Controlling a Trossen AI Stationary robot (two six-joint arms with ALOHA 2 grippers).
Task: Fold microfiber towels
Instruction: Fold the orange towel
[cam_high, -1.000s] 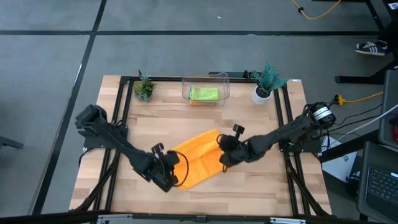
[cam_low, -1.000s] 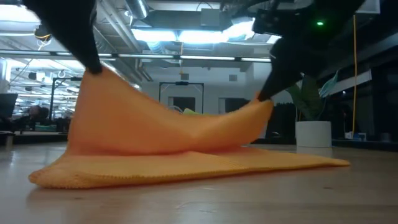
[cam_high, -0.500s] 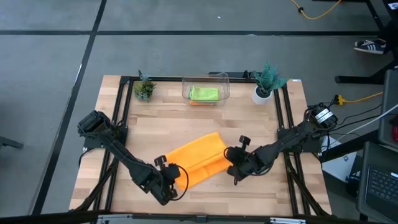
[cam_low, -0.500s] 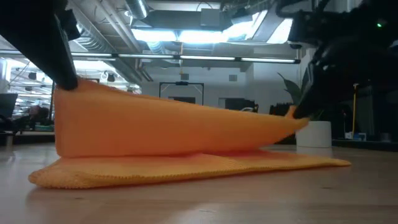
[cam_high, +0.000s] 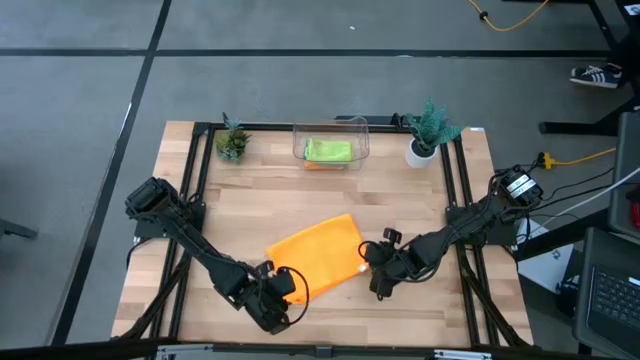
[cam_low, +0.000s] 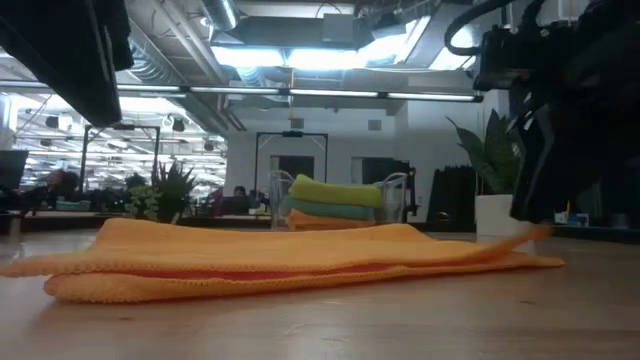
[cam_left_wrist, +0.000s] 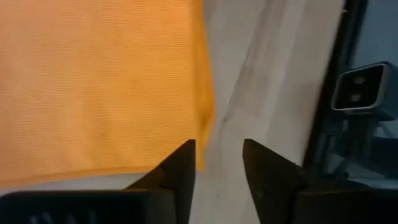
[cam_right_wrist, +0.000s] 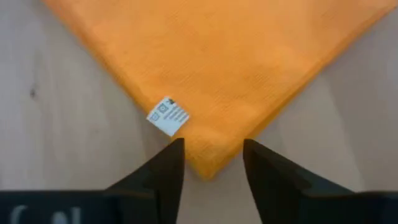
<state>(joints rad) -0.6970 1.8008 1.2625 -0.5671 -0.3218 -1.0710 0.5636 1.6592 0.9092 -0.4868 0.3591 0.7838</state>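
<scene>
An orange microfiber towel lies folded in two layers flat on the wooden table, also seen in the low view. My left gripper is open at the towel's near left corner, which lies just ahead of its fingers. My right gripper is open, its fingers standing on either side of the towel's near right corner, beside a white label. A lime green towel lies on top of a teal and an orange one in the bin.
A clear plastic bin stands at the far middle of the table. Two small potted plants stand at the far left and far right. A black frame runs along the table's edges. Bare wood lies near the front edge.
Both grippers have gone down and toward the table's near edge, carrying the towel's raised edge over. The upper layer, lifted and taut a second ago, now lies flat on the lower layer. The towel is folded in half and free of both grippers.
</scene>
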